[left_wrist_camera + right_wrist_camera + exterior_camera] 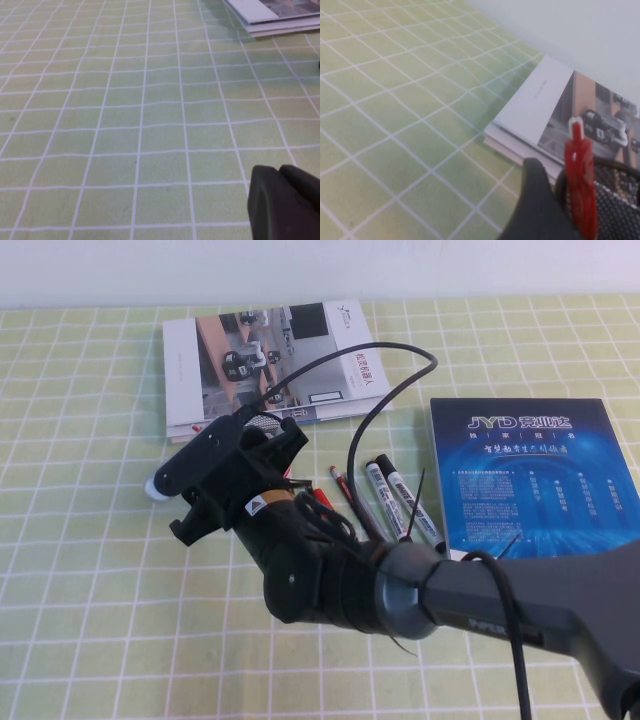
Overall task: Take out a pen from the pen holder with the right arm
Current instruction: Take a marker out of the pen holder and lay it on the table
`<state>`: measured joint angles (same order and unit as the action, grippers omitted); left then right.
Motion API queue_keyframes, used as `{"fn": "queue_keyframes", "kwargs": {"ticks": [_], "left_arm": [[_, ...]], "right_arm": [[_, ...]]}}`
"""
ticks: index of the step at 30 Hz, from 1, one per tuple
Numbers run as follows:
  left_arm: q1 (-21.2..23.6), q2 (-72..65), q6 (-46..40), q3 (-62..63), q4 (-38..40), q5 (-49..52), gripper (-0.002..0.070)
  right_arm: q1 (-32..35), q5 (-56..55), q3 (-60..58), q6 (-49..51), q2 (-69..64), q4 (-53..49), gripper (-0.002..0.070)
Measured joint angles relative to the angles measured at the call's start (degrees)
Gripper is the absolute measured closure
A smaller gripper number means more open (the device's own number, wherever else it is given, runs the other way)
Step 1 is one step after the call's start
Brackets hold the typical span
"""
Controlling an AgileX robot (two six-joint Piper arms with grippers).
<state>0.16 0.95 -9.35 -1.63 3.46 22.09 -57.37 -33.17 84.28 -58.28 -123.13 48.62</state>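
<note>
My right arm reaches across the table, and its gripper (268, 440) is over the black mesh pen holder (262, 424), which it mostly hides. In the right wrist view one dark finger (535, 200) stands just beside a red pen (580, 175). The pen rises out of the mesh holder (617, 205). The other finger is out of frame and the jaws stand apart, so the gripper is open and the pen is not clamped. The left gripper (282, 200) shows only in its wrist view, low over bare tablecloth, its fingers pressed together with nothing in them.
Several pens (395, 498) and a thin red one (322, 498) lie on the cloth beside my right arm. A white brochure (265, 360) lies behind the holder, and a blue booklet (535, 475) lies at the right. A black cable (400, 375) arcs over the table.
</note>
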Motion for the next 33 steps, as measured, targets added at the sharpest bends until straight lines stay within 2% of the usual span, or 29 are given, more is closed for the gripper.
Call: {"fn": "queue_keyframes", "kwargs": {"ticks": [7, 14, 26, 29, 33], "left_arm": [[0.00, 0.00, 0.00, 0.00, 0.00, 0.00, 0.0680], [0.00, 0.00, 0.00, 0.00, 0.00, 0.00, 0.0680], [0.00, 0.00, 0.00, 0.00, 0.00, 0.00, 0.0680], [0.00, 0.00, 0.00, 0.00, 0.00, 0.00, 0.0680], [0.00, 0.00, 0.00, 0.00, 0.00, 0.00, 0.0680]], "right_arm": [[0.00, 1.10, 0.00, 0.00, 2.99, 0.22, 0.0316], [2.24, 13.10, 0.00, 2.70, 9.02, -0.95, 0.0345], [12.89, 40.82, -1.43, 36.86, 19.94, -23.64, 0.0370], [14.01, 47.28, -1.58, 41.86, 21.06, -29.78, 0.0370], [14.48, 46.56, -6.08, 43.02, 22.30, -34.81, 0.0370]]}}
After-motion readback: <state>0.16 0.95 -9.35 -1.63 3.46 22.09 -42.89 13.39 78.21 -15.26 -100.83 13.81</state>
